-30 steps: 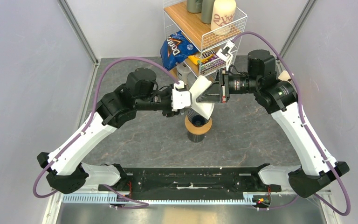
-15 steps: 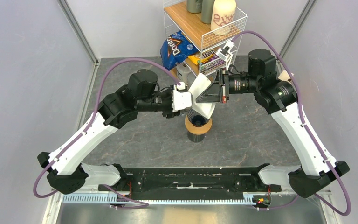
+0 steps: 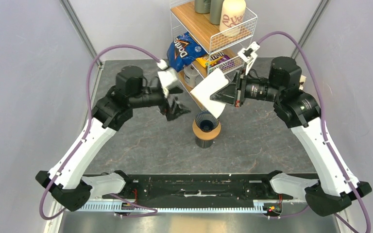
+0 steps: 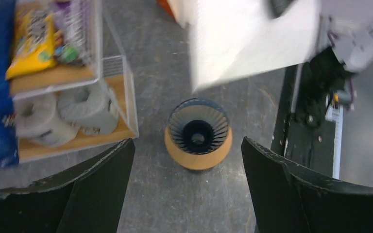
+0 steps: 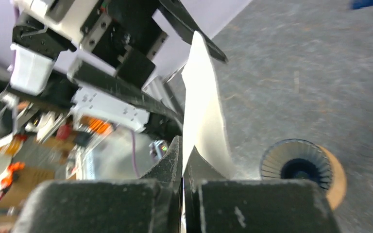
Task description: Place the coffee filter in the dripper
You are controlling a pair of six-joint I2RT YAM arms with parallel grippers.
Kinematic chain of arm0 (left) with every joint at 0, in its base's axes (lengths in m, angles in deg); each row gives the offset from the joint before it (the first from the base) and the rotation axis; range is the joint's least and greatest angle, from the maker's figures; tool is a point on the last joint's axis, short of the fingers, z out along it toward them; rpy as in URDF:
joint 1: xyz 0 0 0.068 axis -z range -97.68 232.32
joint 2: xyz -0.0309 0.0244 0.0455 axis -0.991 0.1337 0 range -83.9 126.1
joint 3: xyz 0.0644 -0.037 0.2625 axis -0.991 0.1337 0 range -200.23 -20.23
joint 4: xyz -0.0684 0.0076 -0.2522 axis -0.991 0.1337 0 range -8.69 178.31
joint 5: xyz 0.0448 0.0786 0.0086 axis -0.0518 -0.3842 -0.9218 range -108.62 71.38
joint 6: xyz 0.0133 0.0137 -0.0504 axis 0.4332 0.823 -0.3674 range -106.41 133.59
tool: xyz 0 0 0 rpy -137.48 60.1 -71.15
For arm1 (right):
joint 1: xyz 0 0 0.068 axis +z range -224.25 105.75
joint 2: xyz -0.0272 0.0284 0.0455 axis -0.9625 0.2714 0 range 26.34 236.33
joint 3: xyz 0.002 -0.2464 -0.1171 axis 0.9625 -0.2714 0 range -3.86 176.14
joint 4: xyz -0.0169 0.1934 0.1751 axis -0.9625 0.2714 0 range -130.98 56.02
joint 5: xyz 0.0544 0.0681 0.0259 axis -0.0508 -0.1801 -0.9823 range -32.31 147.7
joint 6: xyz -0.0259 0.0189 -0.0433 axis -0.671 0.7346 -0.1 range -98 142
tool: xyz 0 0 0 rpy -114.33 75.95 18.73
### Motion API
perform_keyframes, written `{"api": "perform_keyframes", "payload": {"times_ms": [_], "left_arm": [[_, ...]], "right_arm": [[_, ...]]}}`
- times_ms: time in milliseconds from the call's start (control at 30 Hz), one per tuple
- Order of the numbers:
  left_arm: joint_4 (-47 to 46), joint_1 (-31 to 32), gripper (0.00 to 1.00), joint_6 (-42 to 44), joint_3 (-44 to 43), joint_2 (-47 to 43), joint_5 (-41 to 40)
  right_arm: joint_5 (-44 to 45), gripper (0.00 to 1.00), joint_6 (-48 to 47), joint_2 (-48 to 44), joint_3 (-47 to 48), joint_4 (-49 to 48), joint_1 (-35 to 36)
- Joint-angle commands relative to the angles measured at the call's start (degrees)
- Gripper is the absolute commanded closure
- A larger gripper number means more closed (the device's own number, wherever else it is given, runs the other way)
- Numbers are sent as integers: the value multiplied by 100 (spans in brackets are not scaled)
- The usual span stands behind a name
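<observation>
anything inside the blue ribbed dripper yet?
Nothing: the dark blue ribbed cone dripper shows bare walls and an open centre hole. The white paper coffee filter is held clear of it in the right gripper, jaws shut. Below the hole it is too dark to see.

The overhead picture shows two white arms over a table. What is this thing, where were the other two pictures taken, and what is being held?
It is a robot: two jointed arms bolted to the table edge, each ending in a two-finger gripper. The overhead picture comes from a fixed camera above; the other two come from small cameras on the wrists, looking past each arm's own fingers. The right gripper pinches a white paper coffee filter in the air. The left gripper is open and empty. Below them a blue ribbed dripper sits in a wooden ring on a dark cup. A wire shelf of snacks stands behind.
</observation>
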Motion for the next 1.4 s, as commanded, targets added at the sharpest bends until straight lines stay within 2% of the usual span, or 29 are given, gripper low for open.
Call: {"api": "perform_keyframes", "payload": {"times_ms": [0,67,133,267,333,433,567,667,833,933,1000,1067,1233,1300,1367], "left_arm": [[-1863,-1254,10,-2291,686,-590,114],[-1788,-1331,12,-1834,510,-621,250],[-1203,-1338,14,-1292,-72,-408,481],[-181,-1326,17,-1530,-1104,81,715],[221,-1263,18,-1731,-1515,285,776],[963,-951,18,-1622,-2094,596,859],[1620,-178,17,-1257,-2274,813,704],[1523,72,18,-1498,-2275,928,803],[1352,566,19,-1513,-2455,1151,271],[1325,889,13,-1361,-2318,1136,65],[1158,1131,11,-1252,-2068,1008,-237],[880,1273,10,-1128,-1744,839,-514],[-64,1228,7,-1303,-1108,446,-800],[-342,936,6,-1545,-932,328,-162],[-622,550,5,-1682,-794,177,328]], "right_arm": [[1118,100,46,-296,-185,-525,-268],[757,100,-1002,-30,329,293,-268],[428,100,-2477,110,774,1367,-206],[993,100,-5447,118,1296,3452,179],[1285,100,-6544,86,1438,4187,324],[1974,100,-7522,157,1655,4887,676],[2418,100,-8105,282,1854,5177,1121],[2790,100,-8496,153,1647,4978,1504],[3682,100,-9387,-335,725,4203,2225],[3979,100,-9577,-428,495,3826,2528],[4133,100,-9660,-620,207,3341,2702],[4355,100,-9908,-990,-380,2454,2908],[4530,100,-11080,-1930,-2092,456,3209],[4516,100,-11709,-2229,-2655,-234,3283],[4346,100,-12185,-2329,-2787,-136,3363]]}}
